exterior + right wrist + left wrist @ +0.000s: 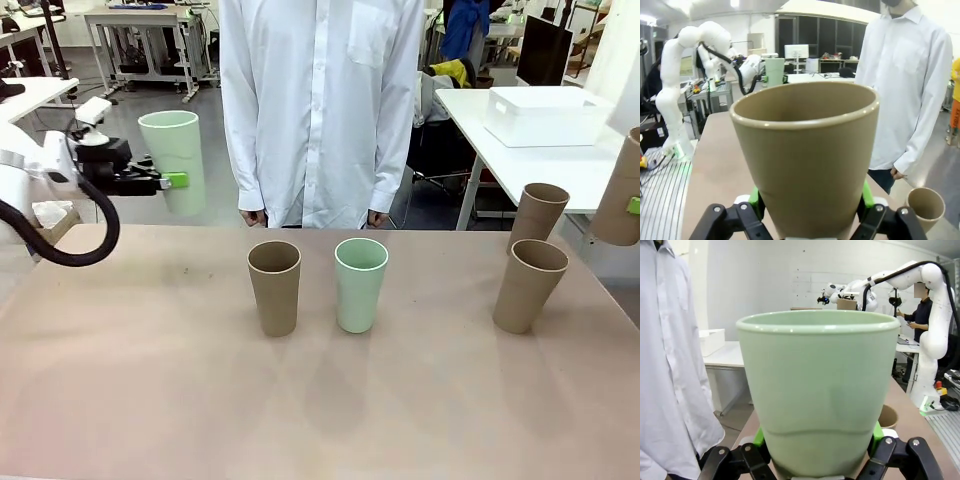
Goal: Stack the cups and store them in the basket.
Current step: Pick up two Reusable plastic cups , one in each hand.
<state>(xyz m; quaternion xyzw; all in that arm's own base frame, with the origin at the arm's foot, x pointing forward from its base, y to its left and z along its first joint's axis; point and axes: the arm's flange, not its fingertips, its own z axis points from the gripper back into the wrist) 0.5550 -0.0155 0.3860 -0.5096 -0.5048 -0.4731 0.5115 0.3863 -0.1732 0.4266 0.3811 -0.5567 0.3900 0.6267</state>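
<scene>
Cups (273, 287): one in each claw

Left gripper (174, 181) clamps a mint cup (172, 145) aloft at the left of the table (300, 410); right gripper (632, 205) pinches a tan cup (618, 190) at right. White basket (545, 115) sits on the far table (470, 105).

Mint cup (815, 390) and tan cup (810, 165) look smooth, matte plastic; table (150, 400) matte; basket (545, 120) smooth plastic.
</scene>
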